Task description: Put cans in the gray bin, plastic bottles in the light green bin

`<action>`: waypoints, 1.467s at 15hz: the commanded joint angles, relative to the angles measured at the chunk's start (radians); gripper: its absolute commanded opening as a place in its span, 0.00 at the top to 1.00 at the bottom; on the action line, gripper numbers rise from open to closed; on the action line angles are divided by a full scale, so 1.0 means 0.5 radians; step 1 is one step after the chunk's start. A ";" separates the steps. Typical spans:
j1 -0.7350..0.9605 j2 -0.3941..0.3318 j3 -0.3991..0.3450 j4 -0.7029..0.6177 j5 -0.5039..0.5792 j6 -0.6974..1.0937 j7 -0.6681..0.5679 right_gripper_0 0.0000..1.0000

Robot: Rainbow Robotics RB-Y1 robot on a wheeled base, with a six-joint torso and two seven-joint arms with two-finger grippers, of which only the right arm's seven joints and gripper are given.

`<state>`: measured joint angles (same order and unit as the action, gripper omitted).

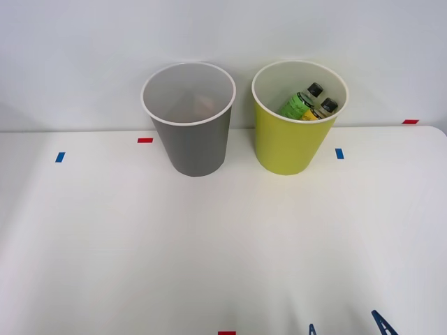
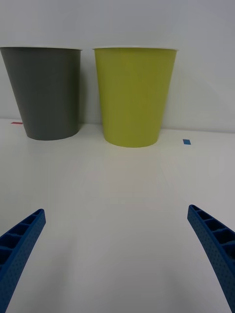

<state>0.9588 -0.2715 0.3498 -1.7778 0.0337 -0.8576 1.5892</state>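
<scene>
The gray bin (image 1: 192, 132) (image 2: 44, 93) stands at the back of the white table, with the light green bin (image 1: 293, 129) (image 2: 133, 95) just to its right. Inside the light green bin lie two plastic bottles with black caps, one green-labelled (image 1: 300, 103) and one yellow-orange (image 1: 320, 110). What I see of the gray bin's inside is pale and bare; its bottom is hidden, and the cans are out of view. My right gripper (image 1: 347, 326) (image 2: 115, 254) hovers low at the table's front edge, well short of both bins. It is open, with nothing between its blue fingers (image 2: 19, 244).
Small tape marks dot the table: blue (image 1: 60, 157) at the left, red (image 1: 144, 140) beside the gray bin, blue (image 1: 339, 153) right of the green bin, red (image 1: 410, 121) at the far right, red (image 1: 226, 333) at the front edge. A pale wall rises right behind the bins.
</scene>
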 commanded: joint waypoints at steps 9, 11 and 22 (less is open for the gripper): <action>0.000 0.000 0.000 0.000 0.000 0.000 0.000 0.00; 0.000 0.000 0.000 0.000 0.000 0.000 0.000 0.00; 0.000 0.000 0.000 0.000 0.000 0.000 0.000 0.00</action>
<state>0.9588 -0.2715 0.3497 -1.7779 0.0337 -0.8575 1.5892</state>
